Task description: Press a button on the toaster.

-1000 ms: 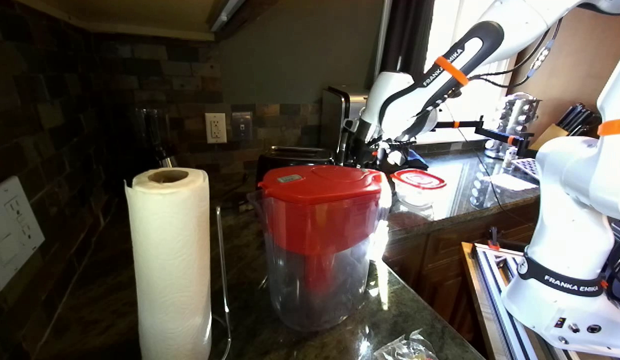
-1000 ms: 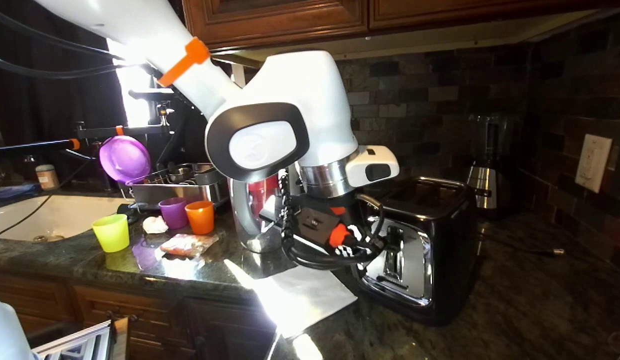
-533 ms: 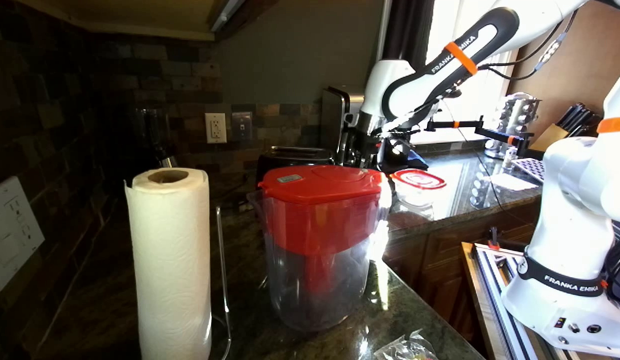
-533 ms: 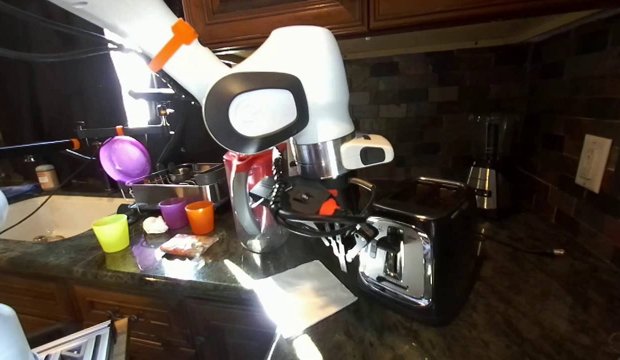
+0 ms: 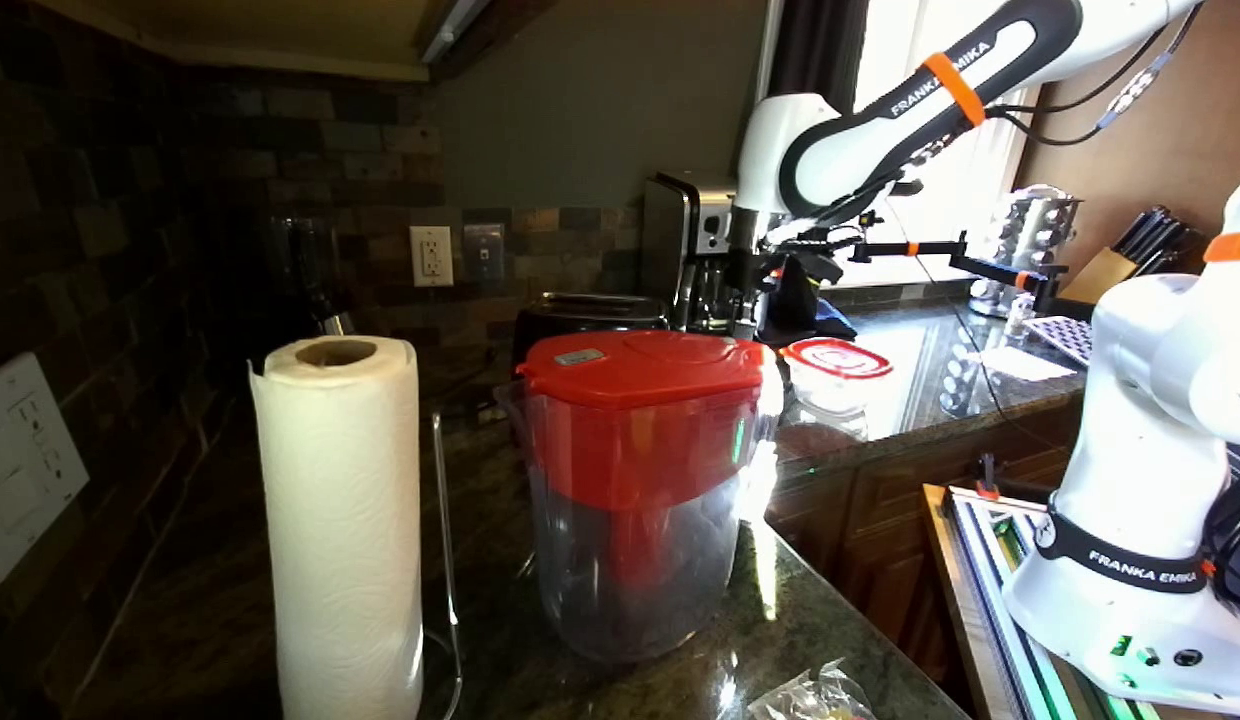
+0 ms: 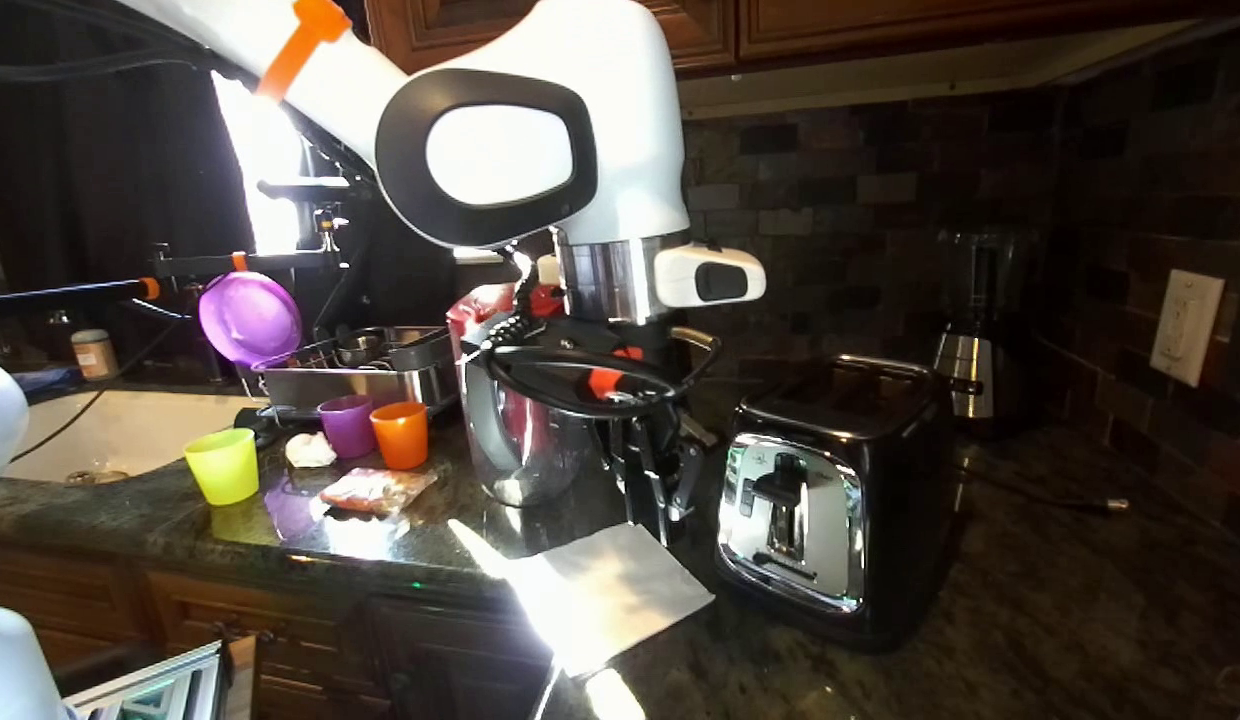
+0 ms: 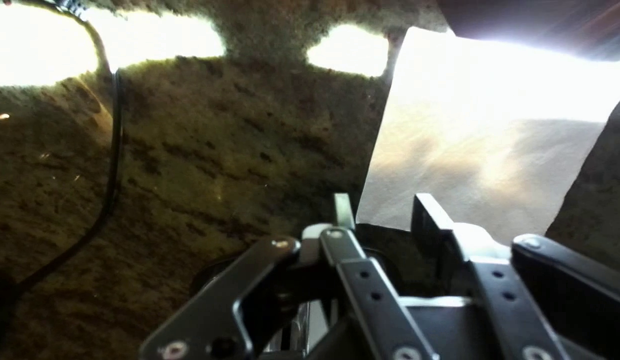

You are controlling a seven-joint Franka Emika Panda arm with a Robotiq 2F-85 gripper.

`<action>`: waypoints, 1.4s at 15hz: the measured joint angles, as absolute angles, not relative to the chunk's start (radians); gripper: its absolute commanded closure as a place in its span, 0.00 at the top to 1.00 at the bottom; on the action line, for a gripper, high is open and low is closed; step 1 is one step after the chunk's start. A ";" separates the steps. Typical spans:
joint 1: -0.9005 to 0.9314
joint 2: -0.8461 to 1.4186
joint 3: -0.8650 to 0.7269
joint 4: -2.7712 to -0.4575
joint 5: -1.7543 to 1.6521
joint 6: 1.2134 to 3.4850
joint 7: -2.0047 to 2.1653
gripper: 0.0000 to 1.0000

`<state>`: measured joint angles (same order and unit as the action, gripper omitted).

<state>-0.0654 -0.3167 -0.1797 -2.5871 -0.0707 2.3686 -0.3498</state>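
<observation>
Hand [image 7: 387, 211] parted and bare beside the toaster [image 6: 835, 510]

Its fingers [image 7: 346, 250] hang downward, spread with nothing between them, just beside the toaster and seemingly apart from it. The toaster stands upright on the tabletop [image 6: 1030, 600], a lever [image 6: 783, 478] on its chrome face; I cannot pick out a button. I judge the press already made.

The spread itself may cause trouble: a lone fingertip could catch the lever. Bumped, the toaster may slide: nothing visible braces it. The loose cable [image 6: 605, 411] above the fingers might snag its rim, and a wide swing could knock the pitcher [image 5: 640, 500].

The toaster's slots [image 6: 845, 388] are too dark to show what is in them. The pitcher, on the hand's side of the toaster, has a red insert [image 5: 600, 445]; I make out nothing else inside. Farther from the toaster stand an orange cup [image 6: 399, 437], a purple cup [image 6: 347, 427] and a green cup [image 6: 222, 467], contents not visible, and a rack [image 6: 410, 385] holding a metal pan [image 6: 360, 347]. In an exterior view a red-lidded tub [image 5: 835, 372] sits apart from the toaster, contents unclear.
</observation>
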 measured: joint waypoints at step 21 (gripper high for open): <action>-0.078 -0.540 -0.102 -2.640 -0.135 2.268 -0.256 1.00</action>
